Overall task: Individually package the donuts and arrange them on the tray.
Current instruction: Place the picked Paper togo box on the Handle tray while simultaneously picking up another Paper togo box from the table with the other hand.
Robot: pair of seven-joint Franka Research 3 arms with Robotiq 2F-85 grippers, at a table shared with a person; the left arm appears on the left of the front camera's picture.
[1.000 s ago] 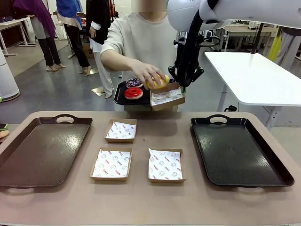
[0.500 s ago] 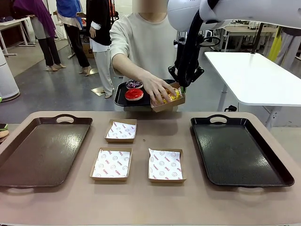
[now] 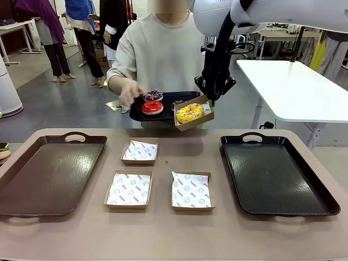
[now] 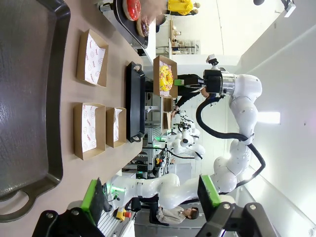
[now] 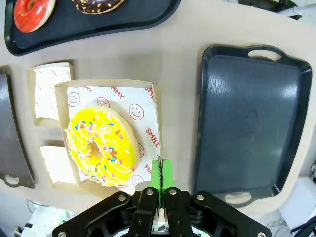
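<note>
My right gripper (image 3: 209, 99) is shut on the edge of a cardboard box (image 3: 202, 118), held in the air above the table's far edge. A yellow-iced donut (image 3: 190, 112) with sprinkles lies in it. In the right wrist view the pinched fingertips (image 5: 161, 170) clamp the box's rim (image 5: 156, 118) beside the yellow donut (image 5: 102, 146). The person holds a black tray (image 3: 168, 98) carrying a red donut (image 3: 153, 107), a purple donut (image 3: 154, 95) and a chocolate donut (image 3: 178, 103) partly hidden by the box. My left gripper (image 4: 152, 195) is open with nothing between its fingers.
Three empty paper-lined boxes (image 3: 140, 151) (image 3: 129, 190) (image 3: 191, 191) sit mid-table. One dark tray (image 3: 49, 174) lies at the left and another dark tray (image 3: 274, 174) at the right. The person's hand (image 3: 130, 89) hovers left of their tray.
The person's hand laid the yellow donut into the held box, then drew back to the left. My right gripper and the box stayed in place.
</note>
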